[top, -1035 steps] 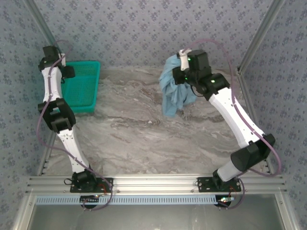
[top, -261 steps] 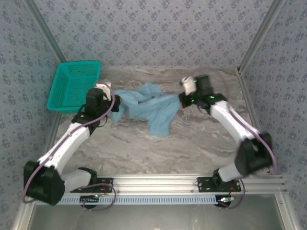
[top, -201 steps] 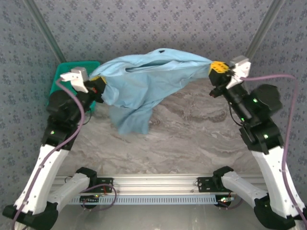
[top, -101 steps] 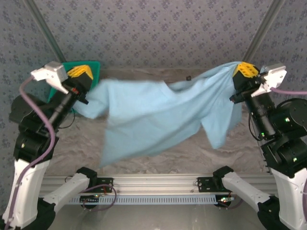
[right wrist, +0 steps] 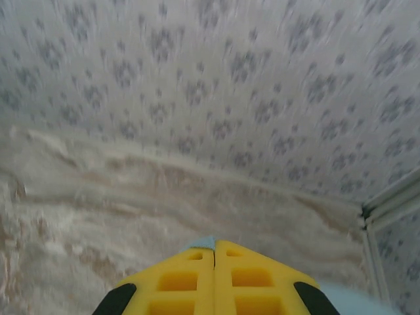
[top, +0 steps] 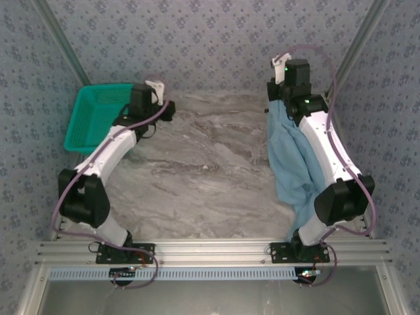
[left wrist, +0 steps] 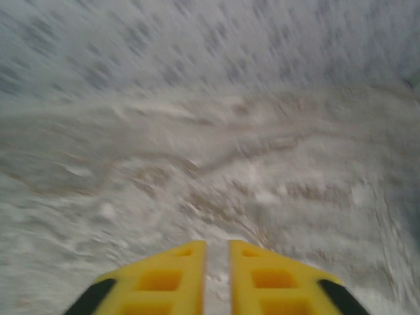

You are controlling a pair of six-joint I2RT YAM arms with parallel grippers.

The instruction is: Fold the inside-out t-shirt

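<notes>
One marbled desk (top: 197, 177) is recorded as the largest item, and every place below is given against it. Patterned wall panels (top: 210, 39) are seen standing along the desk's far edge and both its sides.

The inside-out t-shirt (top: 289, 154), light blue, is found over the right side of the desk. Its upper end is gathered at the desk's far right corner, and the cloth is strung from there toward the desk's near edge as a long, crumpled band. It is partly covered by the right arm (top: 321, 141). Whether its lower end rests on the desk cannot be told.

The left arm (top: 108, 154) is stretched over the left side of the desk, with its wrist at the desk's far edge. The teal basket (top: 85, 134) is placed at the desk's far left corner, just beside that wrist and apart from the t-shirt, which is on the opposite side of the desk.

The right fingers (right wrist: 197, 266), yellow, are pressed together with only a thin seam between them. A small fold of blue cloth is pinched at their tips, and more blue is seen at the lower right of the right wrist view.

The left fingers (left wrist: 190, 262), also yellow, are parted by a narrow gap through which bare desk is seen. Nothing is held between them. The left wrist view is blurred.
</notes>
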